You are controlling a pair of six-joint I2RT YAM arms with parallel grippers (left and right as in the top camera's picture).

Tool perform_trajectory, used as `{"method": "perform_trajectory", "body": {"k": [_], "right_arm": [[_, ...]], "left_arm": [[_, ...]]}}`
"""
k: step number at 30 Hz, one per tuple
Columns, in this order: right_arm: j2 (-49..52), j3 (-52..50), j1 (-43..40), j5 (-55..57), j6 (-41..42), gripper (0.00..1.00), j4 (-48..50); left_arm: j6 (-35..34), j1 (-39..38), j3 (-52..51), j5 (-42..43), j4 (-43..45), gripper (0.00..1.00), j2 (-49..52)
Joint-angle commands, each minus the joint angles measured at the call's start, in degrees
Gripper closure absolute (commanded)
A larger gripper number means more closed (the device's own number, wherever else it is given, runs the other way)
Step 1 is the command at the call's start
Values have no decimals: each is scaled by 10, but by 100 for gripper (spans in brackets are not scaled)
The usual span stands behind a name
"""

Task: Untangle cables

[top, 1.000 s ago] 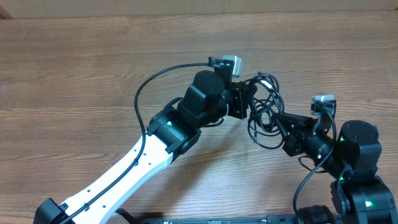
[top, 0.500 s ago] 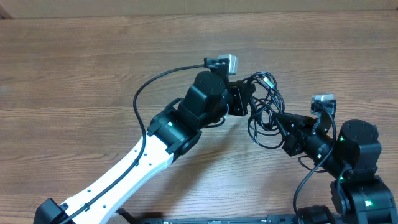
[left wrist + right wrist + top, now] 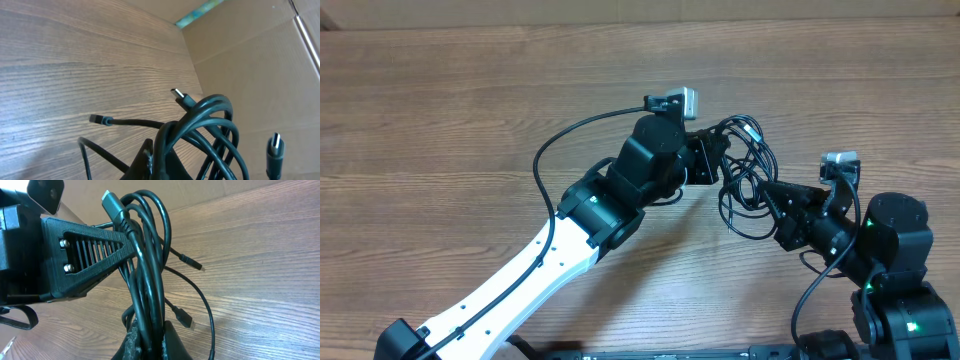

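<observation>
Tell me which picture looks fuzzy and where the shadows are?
Overhead view: sharp, evenly lit, a soft shadow beside the left arm on the table. Left wrist view: table crisp, nearest cables slightly soft. Right wrist view: light glints on the cables; the fingers at the bottom edge blur.

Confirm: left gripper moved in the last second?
Yes. The left gripper shifted slightly left in the overhead view, away from the unmoved right gripper, holding the cables.
</observation>
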Motion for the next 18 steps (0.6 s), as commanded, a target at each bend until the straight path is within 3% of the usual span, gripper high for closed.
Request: {"method": "perform_trajectory", "body": {"k": [1,18], "right_arm": [[-6,12,-1,1,-2,96,-16],[-6,12,-1,1,-2,96,-13]], "left_arm": [[-61,20,9,-105,15,96,-14],[-113,20,9,-122,13,96,-14]]}}
